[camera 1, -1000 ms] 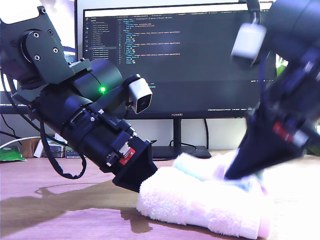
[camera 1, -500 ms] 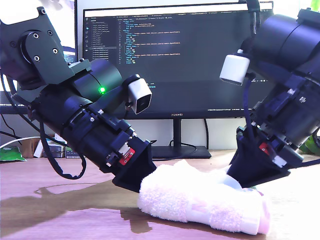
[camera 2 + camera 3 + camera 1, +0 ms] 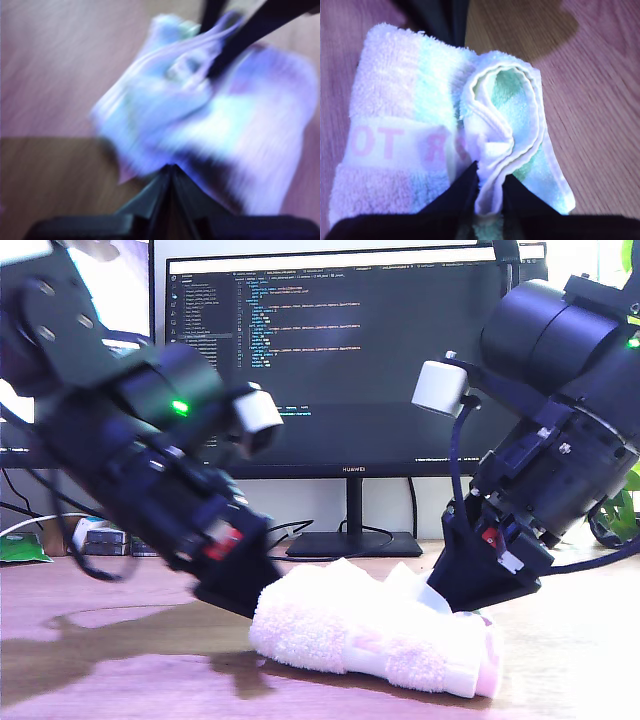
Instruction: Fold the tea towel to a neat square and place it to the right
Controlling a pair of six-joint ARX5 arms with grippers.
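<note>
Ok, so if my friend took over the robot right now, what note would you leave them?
My first gripper: fingers look shut at the tea towel end on the exterior view's left; too blurred to tell if they pinch cloth.
My second gripper: shut on a raised fold at the other end.
Towel: roughly folded and bunched on the table, not square.
To do: flatten it into a neat square, then set it aside.

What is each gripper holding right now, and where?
My second gripper pinches the tea towel by a hemmed fold. My first gripper: too blurred to tell.
</note>
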